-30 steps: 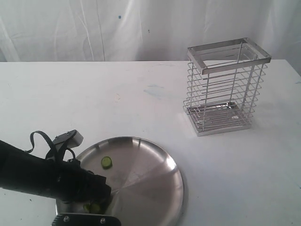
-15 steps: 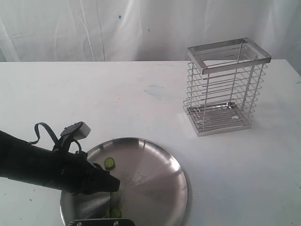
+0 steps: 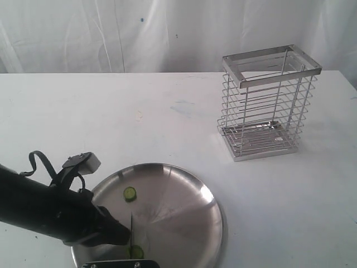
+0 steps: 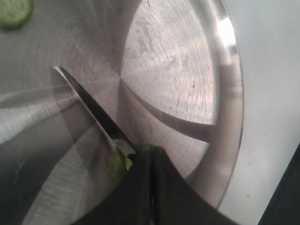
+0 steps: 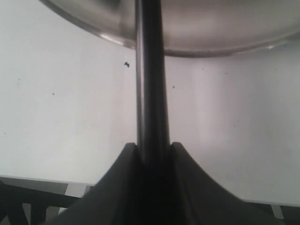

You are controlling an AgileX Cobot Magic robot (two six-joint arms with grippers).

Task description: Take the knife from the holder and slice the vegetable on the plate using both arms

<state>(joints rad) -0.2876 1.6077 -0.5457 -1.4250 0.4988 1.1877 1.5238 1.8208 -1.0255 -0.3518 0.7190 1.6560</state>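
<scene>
The steel plate (image 3: 178,212) lies at the table's front. My left gripper (image 3: 125,237) (image 4: 150,152) reaches over it from the left, its fingers shut beside the green vegetable (image 4: 123,164) (image 3: 136,252) near the plate's front edge. The knife (image 3: 131,226) (image 4: 89,105) has its narrow blade edge-down right beside that piece. Its black handle (image 5: 152,93) runs back into my right gripper (image 5: 152,147), which is shut on it. A cut round slice (image 3: 129,194) (image 4: 14,11) lies further back on the plate. The wire holder (image 3: 268,106) stands empty at the back right.
A metal bar with screws (image 3: 114,263) on the right arm shows at the bottom edge of the exterior view. A white cloth backdrop hangs behind the white table (image 3: 111,117). A cable loop (image 3: 39,159) sticks up from the left arm.
The left gripper went right over the plate, then came back toward the front left. The plate shifted slightly right. The knife blade now shows next to the gripper's tip.
</scene>
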